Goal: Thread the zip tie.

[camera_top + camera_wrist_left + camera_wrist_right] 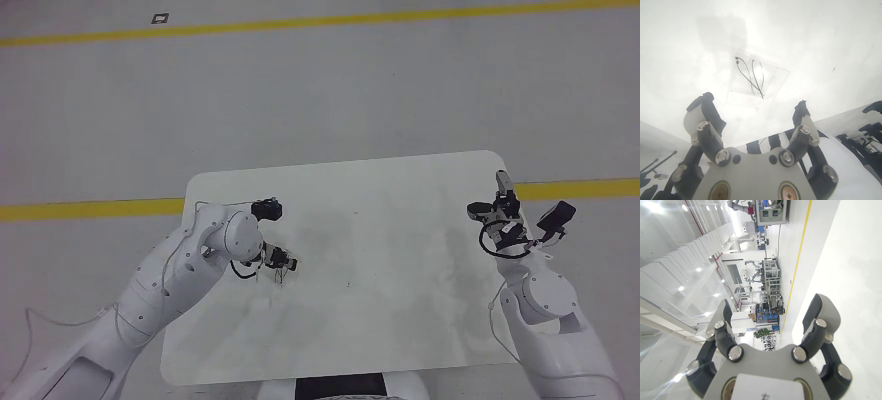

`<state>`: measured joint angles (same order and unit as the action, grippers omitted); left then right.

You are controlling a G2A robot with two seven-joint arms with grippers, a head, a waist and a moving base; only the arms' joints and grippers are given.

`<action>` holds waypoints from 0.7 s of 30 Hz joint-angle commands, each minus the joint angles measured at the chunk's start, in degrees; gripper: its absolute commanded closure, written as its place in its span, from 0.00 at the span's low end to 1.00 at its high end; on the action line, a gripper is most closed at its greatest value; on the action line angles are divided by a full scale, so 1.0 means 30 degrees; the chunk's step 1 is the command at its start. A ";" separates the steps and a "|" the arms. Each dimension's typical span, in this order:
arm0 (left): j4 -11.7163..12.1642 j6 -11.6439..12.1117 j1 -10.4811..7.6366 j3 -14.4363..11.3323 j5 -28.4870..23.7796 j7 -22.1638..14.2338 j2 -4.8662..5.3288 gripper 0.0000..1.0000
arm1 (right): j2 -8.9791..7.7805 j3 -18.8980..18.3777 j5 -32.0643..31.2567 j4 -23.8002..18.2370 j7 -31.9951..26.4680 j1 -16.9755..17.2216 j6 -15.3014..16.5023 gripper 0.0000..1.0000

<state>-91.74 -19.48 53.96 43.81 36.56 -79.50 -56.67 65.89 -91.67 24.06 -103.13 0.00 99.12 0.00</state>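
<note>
From above, the white table (400, 330) stands on a pale grey floor (320, 100) crossed by yellow lines (300, 23). The left gripper (281, 263) sits low over the table's left part. The right gripper (497, 209) is at the table's right edge, well apart from it.

Left wrist view: the left gripper (752, 101) has its fingers (704, 106) spread wide and holds nothing. Just beyond them lie the zip ties (751, 77), several thin black strips crossing one another. They rest on what appears to be a clear sheet (776, 79) lying flat on the table, though glare makes its edges hard to confirm.

Judgement: the zip ties are light, thin and springy. They are apt to slide on the smooth sheet and to lift as a tangle. A pinch near the heads (737, 62), where a strip is thickest and lies clear of the crossing, looks the safest hold. The tail should stay free for threading.

Right wrist view: the right gripper (770, 304) is likewise open and empty. It is turned away from the table toward a bright hall with machinery (770, 291).
</note>
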 commanded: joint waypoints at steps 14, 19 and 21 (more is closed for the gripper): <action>-0.0435 -0.0001 -0.0248 -0.0843 0.0581 -0.0046 0.0101 0.42 | 0.0000 0.0000 0.0000 0.0000 0.0000 0.0000 0.0000 0.00; -0.0910 -0.0001 -0.0196 -0.0823 0.0804 -0.0046 0.0123 0.55 | 0.0000 0.0000 0.0000 0.0000 0.0000 0.0000 0.0000 0.00; -0.0978 -0.0001 -0.0165 -0.0835 0.0926 -0.0046 0.0139 0.57 | 0.0000 0.0000 0.0000 0.0000 0.0000 0.0000 0.0000 0.00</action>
<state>-94.60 -19.48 53.42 41.35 39.10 -79.64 -56.28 65.89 -91.67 24.06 -103.13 0.00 99.12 0.00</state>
